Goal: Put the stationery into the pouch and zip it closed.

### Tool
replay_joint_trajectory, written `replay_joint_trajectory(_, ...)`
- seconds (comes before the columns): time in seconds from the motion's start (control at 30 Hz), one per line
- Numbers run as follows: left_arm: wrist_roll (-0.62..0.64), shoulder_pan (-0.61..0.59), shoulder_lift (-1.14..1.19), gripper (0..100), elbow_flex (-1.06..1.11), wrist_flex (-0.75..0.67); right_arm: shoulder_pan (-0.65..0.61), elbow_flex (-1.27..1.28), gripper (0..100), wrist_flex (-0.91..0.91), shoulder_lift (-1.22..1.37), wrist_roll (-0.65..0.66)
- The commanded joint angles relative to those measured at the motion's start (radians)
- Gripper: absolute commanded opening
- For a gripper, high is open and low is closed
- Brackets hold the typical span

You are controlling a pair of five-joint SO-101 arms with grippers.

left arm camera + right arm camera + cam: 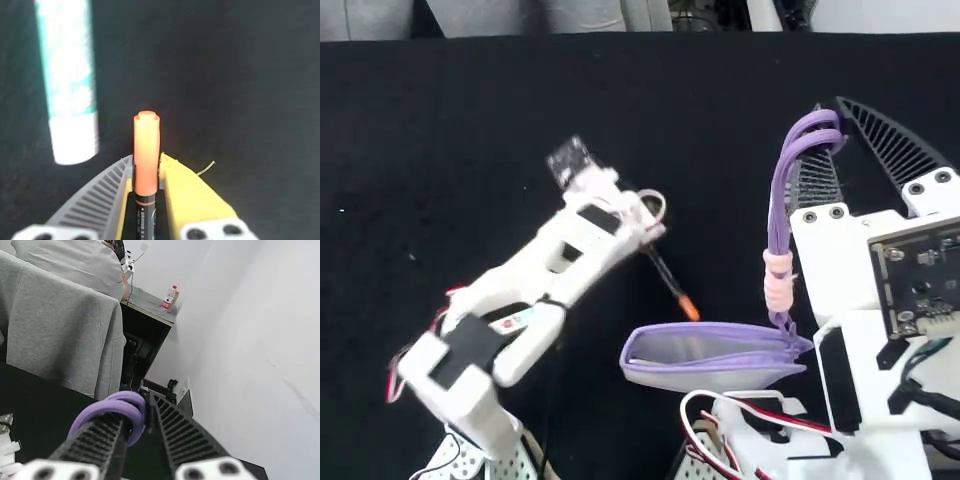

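The pouch [710, 358] is lilac, unzipped, its mouth gaping upward. Its strap [782, 200], a looped purple cord, rises from the pouch's right end and is pinched in the right tool [147, 412]. The marker [668, 283], black with an orange cap, slants cap-down near the pouch's mouth, clamped in the left tool [147, 167]. A white-and-teal tube [70, 85] lies on the bench [470, 120].

Left pincer [146, 161] clamped — right pincer [145, 409] clamped too, up high.
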Motion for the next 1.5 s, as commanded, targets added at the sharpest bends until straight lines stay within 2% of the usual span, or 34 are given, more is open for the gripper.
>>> replay_joint_trajectory(0.0,-0.092,-0.082,-0.227,3,-0.031,-0.017,0.012,0.001,1.2,-0.002,-0.007,0.008)
replay_joint_trajectory(0.27,-0.150,-0.239,-0.586,3,-0.022,-0.115,0.011,0.004,1.2,-0.005,-0.007,0.008)
replay_joint_trajectory(0.57,-0.153,-0.249,-1.016,3,0.022,-0.110,0.011,0.008,1.2,-0.006,-0.001,0.008)
replay_joint_trajectory(0.7,-0.153,-0.239,-1.254,3,0.143,-0.117,0.011,0.008,1.2,-0.006,-0.002,0.008)
replay_joint_trajectory(0.77,-0.160,-0.202,-1.378,3,0.208,-0.117,0.012,0.008,1.2,-0.008,-0.002,0.008)
replay_joint_trajectory(0.87,-0.261,-0.133,-1.550,3,0.294,-0.118,0.012,0.008,1.2,-0.008,-0.002,0.008)
replay_joint_trajectory(1.0,-0.359,0.048,-1.697,3,0.360,-0.118,0.014,0.007,1.2,-0.008,-0.002,0.008)
replay_joint_trajectory(1.13,-0.393,0.147,-1.705,3,0.389,-0.115,0.014,0.007,1.2,-0.008,-0.002,0.008)
replay_joint_trajectory(1.4,-0.397,0.220,-1.712,3,0.513,-0.118,0.014,0.007,1.2,-0.008,-0.002,0.008)
replay_joint_trajectory(1.47,-0.442,0.265,-1.715,3,0.533,-0.118,0.014,0.007,1.2,-0.008,-0.002,0.008)
